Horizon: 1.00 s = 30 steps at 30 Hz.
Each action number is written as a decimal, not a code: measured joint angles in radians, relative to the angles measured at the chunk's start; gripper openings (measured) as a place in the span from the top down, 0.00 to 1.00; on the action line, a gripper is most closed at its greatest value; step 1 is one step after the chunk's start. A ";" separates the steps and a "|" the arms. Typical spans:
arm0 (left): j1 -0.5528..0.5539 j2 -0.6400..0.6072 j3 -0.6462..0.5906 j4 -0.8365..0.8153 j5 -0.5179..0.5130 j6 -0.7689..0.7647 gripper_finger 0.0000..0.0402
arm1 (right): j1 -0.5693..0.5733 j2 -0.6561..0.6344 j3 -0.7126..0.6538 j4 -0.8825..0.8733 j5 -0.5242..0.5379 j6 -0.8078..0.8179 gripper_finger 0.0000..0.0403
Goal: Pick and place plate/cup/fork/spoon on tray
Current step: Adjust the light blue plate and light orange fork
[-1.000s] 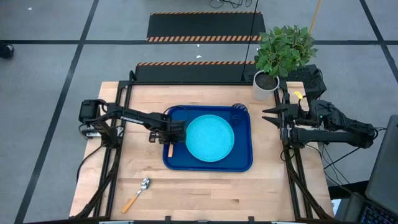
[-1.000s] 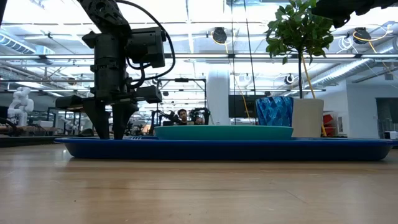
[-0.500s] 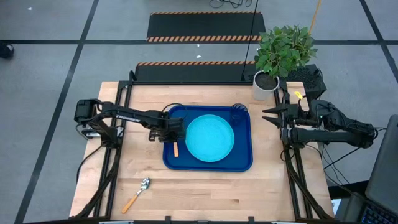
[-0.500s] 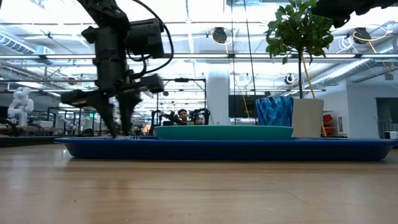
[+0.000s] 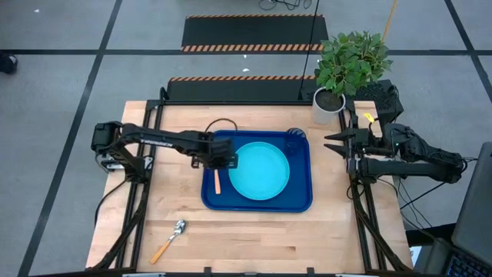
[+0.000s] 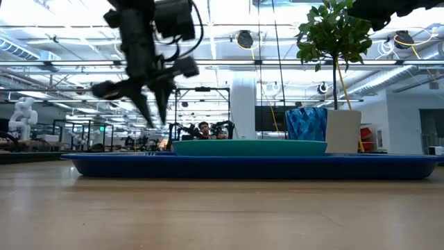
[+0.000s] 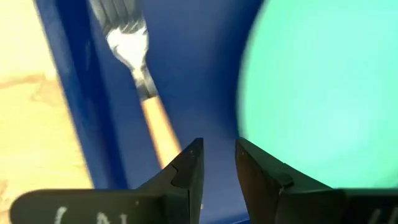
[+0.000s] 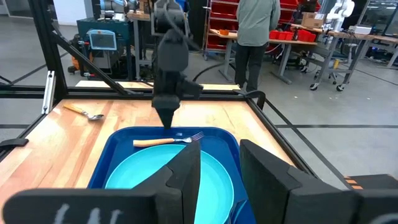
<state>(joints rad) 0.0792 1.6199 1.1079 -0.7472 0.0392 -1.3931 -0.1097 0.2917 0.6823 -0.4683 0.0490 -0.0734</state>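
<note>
The orange-handled fork (image 5: 217, 182) lies flat on the left part of the dark blue tray (image 5: 301, 196), beside the turquoise plate (image 5: 260, 171); it also shows in the left wrist view (image 7: 144, 93). The dark blue cup (image 5: 294, 140) stands in the tray's far right corner. The spoon (image 5: 171, 240) lies on the table near its front left. My left gripper (image 5: 226, 163) is open and empty; it points down, raised above the tray (image 6: 158, 117), between the fork's handle and the plate's rim. My right gripper (image 5: 329, 143) is open and empty at the table's right edge.
A white plant pot (image 5: 327, 106) with a green plant stands at the table's far right corner, behind the tray. Bare wood lies in front of the tray and to its left. A person (image 8: 255, 37) stands in the room beyond the table.
My left gripper has moved from the tray's left rim toward the plate and risen well clear of the tray. The fork has shifted a little toward the right, off the rim area, and now lies flat inside the tray.
</note>
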 joint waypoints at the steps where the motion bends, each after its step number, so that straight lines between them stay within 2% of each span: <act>1: 0.000 0.000 0.019 -0.011 -0.009 0.001 0.77 | 0.000 0.000 0.000 0.000 0.000 0.001 0.74; 6: 0.000 0.000 0.048 -0.090 -0.018 -0.016 0.77 | 0.000 0.000 0.000 0.000 -0.001 0.005 0.74; 10: 0.011 0.014 0.048 -0.194 -0.065 -0.032 0.77 | 0.000 0.000 0.000 0.000 -0.001 0.009 0.74; 16: 0.046 0.079 0.048 -0.096 -0.071 0.026 0.77 | 0.000 0.000 0.000 0.011 -0.001 0.007 0.74; 19: 0.065 0.135 0.048 -0.066 -0.022 0.070 0.77 | 0.000 0.000 0.000 0.015 -0.002 0.004 0.74; 26: 0.086 0.174 0.048 -0.070 -0.005 0.115 0.77 | 0.000 0.000 0.000 0.013 -0.002 -0.002 0.74; 28: 0.090 0.172 0.048 -0.066 -0.005 0.121 0.79 | 0.000 0.000 0.000 0.011 -0.001 -0.003 0.74; 30: 0.091 0.173 0.048 -0.068 -0.005 0.131 0.84 | 0.000 0.000 0.000 0.011 -0.001 -0.002 0.74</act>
<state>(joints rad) 0.1701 1.7931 1.1557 -0.8155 0.0341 -1.2620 -0.1097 0.2920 0.6823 -0.4569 0.0483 -0.0758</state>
